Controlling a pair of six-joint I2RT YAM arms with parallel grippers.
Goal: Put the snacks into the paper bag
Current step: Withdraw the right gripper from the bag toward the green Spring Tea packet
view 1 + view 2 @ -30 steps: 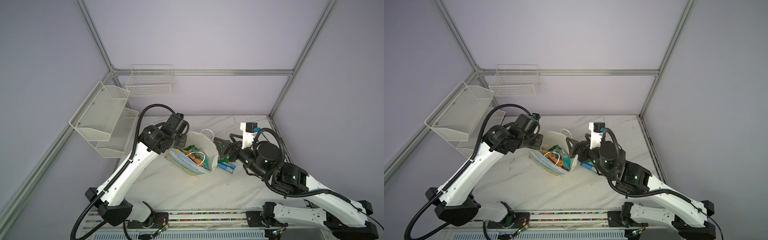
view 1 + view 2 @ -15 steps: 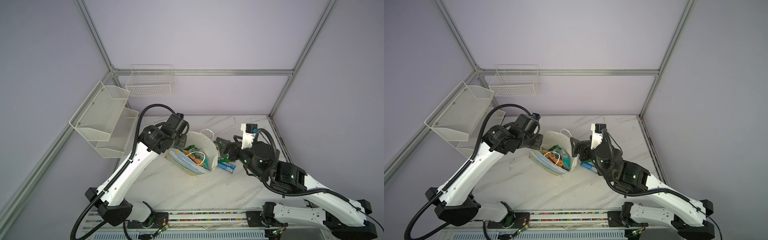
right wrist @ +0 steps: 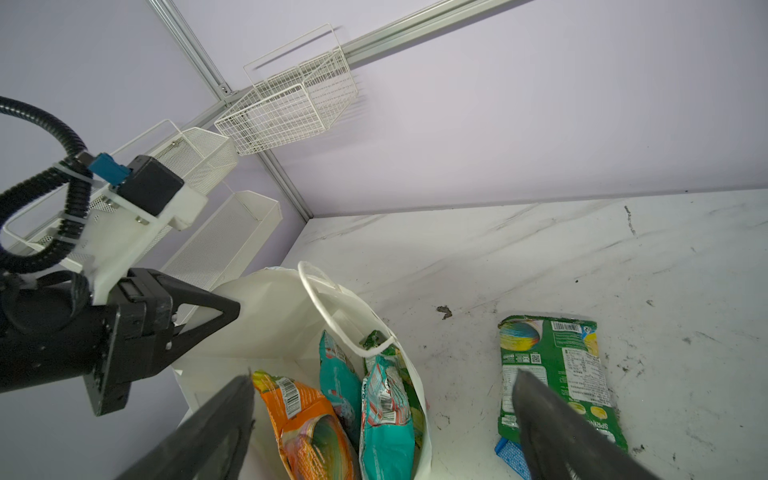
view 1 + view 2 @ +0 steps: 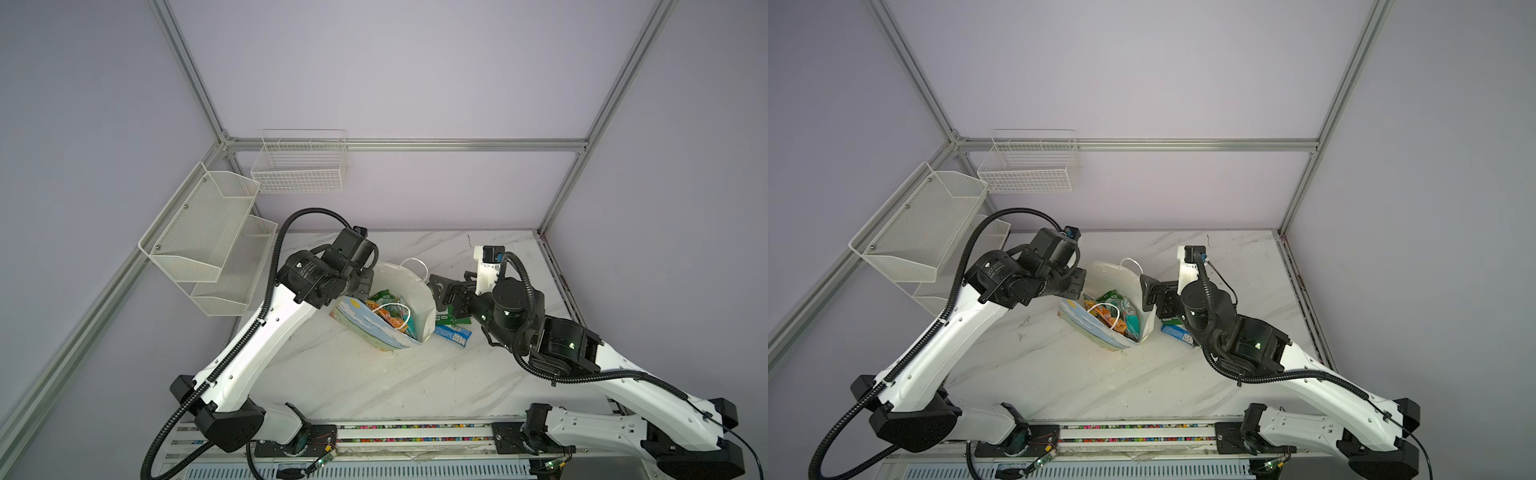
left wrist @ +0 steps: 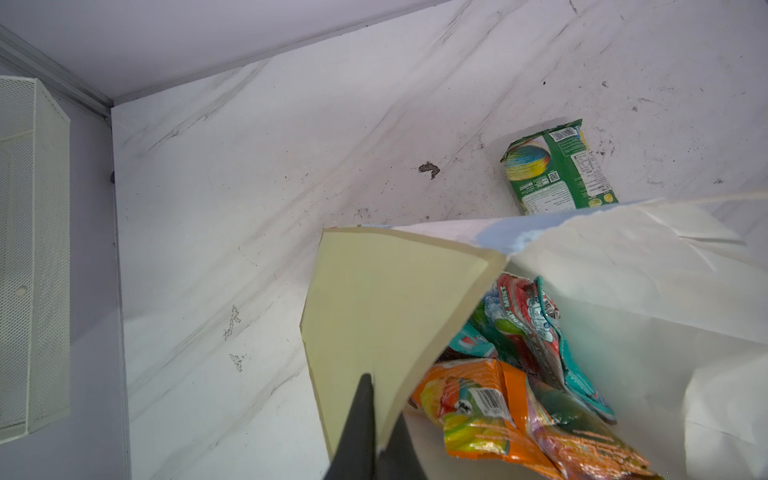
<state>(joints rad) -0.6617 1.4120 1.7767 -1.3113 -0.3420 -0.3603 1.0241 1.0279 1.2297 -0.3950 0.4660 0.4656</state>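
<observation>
Green packet (image 5: 561, 170) clearest from right wrist

We find the bag (image 4: 415, 291) open above, packets (image 3: 386, 415) filling its bottom, a cord handle (image 4: 388, 308) looping across the mouth; bare table (image 3: 540, 257) lies beyond the green packet (image 3: 557, 361).

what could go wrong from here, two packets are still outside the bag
The left gripper pinches only a rim flap of the paper bag; the leaning bag might slip free and spill.
The open right gripper hangs over the bag wall and the green packet; going down, a finger might snag the cord handle.
</observation>
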